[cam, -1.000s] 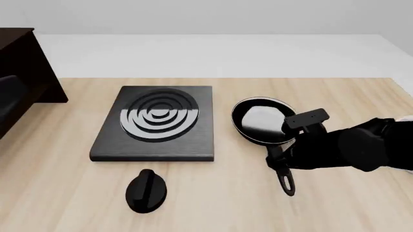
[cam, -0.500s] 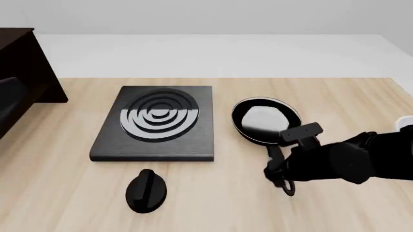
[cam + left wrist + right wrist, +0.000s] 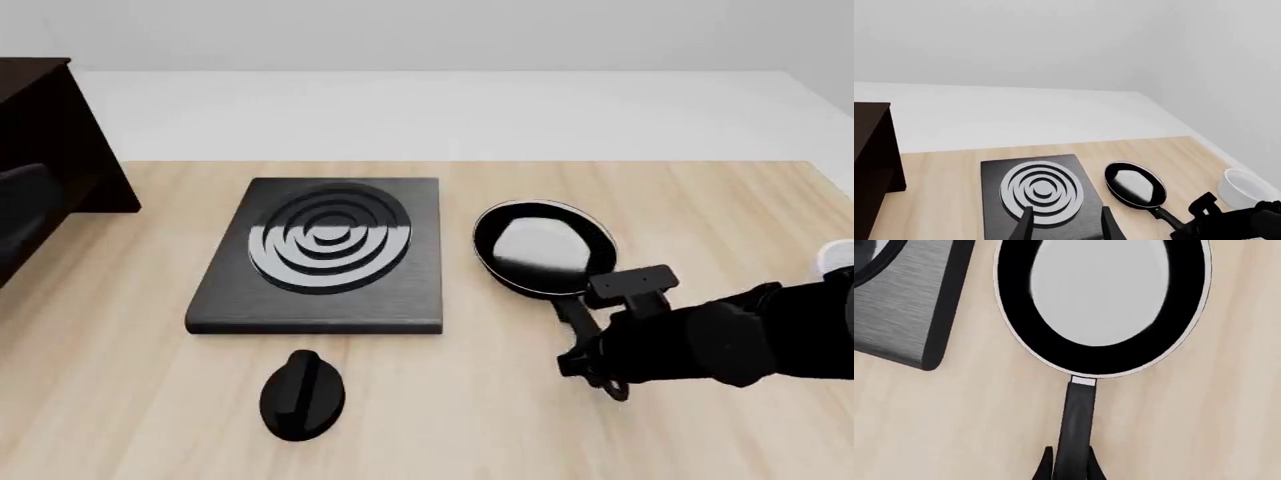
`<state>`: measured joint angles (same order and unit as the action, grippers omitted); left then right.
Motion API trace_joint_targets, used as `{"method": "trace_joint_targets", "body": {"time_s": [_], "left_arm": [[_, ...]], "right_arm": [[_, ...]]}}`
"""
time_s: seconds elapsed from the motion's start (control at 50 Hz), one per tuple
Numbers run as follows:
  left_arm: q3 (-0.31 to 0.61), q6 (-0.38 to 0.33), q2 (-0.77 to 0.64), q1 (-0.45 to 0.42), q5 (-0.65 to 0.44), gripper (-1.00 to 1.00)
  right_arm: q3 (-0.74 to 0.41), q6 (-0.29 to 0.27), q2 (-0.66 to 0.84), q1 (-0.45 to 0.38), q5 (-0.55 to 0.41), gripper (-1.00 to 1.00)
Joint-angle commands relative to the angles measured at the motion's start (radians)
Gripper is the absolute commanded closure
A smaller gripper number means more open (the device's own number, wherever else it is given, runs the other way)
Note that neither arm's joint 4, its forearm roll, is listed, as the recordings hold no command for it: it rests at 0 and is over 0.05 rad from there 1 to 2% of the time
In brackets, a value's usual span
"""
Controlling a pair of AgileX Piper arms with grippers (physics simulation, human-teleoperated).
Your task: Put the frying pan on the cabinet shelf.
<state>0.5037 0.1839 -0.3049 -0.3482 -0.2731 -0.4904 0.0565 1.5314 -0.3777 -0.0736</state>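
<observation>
Gripping near the tail of the long handle, the right gripper (image 3: 1067,465) has its fingers pinched onto the frying pan (image 3: 545,250), which sits flat on the desk (image 3: 694,200) right of centre, just beside the stove plate (image 3: 320,255). Risk here: held so far from the bowl, the pan may droop or twist out on the lift. The cabinet (image 3: 47,130) waits far off at upper left. Left gripper (image 3: 1066,225) hangs spread apart.

Stove plate (image 3: 320,255) — beside frying pan (image 3: 545,250)
</observation>
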Motion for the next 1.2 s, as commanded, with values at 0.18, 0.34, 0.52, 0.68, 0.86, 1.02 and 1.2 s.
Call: {"method": "trace_joint_targets", "body": {"time_s": [0.18,0.34,0.52,0.68,0.86,1.02,1.2], "left_arm": [[-0.009,-0.009,-0.011,-0.018,0.012,-1.0],[-0.017,-0.007,-0.016,-0.026,0.021,-1.0],[-0.021,-0.005,-0.018,-0.034,0.027,-1.0],[-0.039,0.01,-0.026,-0.033,0.047,-1.0],[-0.058,0.01,-0.038,-0.042,0.07,-1.0],[-0.042,0.01,-0.044,-0.056,0.059,-1.0],[-0.013,0.059,-0.054,-0.051,0.046,-1.0]], "right_arm": [[-0.009,-0.015,-0.094,0.04,-0.07,1.0],[-0.028,-0.043,-0.182,0.078,-0.136,1.0],[-0.056,-0.059,-0.264,0.085,-0.196,1.0],[-0.089,-0.085,-0.337,0.08,-0.238,1.0],[-0.127,-0.107,-0.421,0.118,-0.232,1.0],[-0.143,-0.126,-0.458,0.124,-0.226,1.0],[-0.19,-0.143,-0.491,0.104,-0.243,1.0]]}}
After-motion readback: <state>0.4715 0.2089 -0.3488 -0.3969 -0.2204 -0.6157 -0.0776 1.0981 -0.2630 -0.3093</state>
